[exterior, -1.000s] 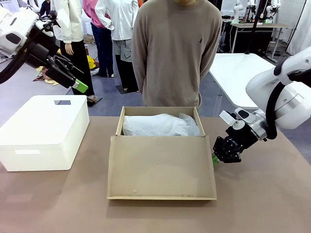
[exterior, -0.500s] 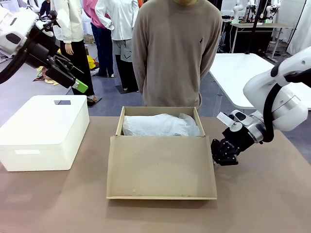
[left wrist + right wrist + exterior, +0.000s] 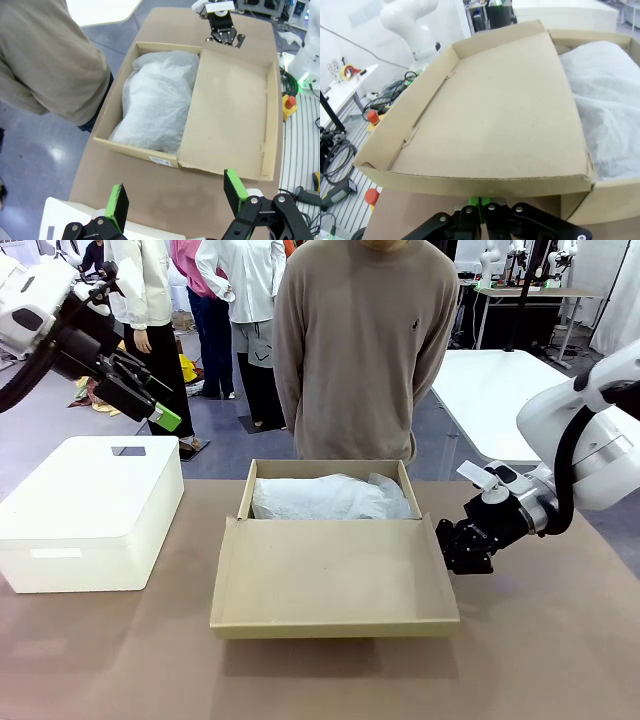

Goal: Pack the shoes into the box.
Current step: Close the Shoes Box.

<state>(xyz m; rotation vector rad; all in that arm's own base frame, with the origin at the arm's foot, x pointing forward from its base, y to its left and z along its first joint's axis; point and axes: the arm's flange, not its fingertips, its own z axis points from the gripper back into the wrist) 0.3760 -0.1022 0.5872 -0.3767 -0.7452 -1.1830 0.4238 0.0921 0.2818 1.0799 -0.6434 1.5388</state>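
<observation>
The tan box (image 3: 325,468) stands open in the middle of the table, filled with white tissue paper (image 3: 330,498); the shoes are hidden. Its big lid flap (image 3: 330,575) slopes toward me, its front edge raised off the table. My right gripper (image 3: 452,552) is shut and sits low against the flap's right edge. In the right wrist view the shut fingertips (image 3: 480,202) lie just under the flap's rim (image 3: 470,182). My left gripper (image 3: 165,418) hangs open high at the left, and the left wrist view shows the open box beyond its green pads (image 3: 117,204).
A white lidded bin (image 3: 90,510) stands on the table's left side under my left arm. A person (image 3: 365,340) in a tan sweater stands behind the box at the far edge. A white table (image 3: 490,380) lies beyond at the right.
My right gripper slid in against the flap's right edge and rose a little. The flap's front edge has lifted off the table. The left arm has not moved.
</observation>
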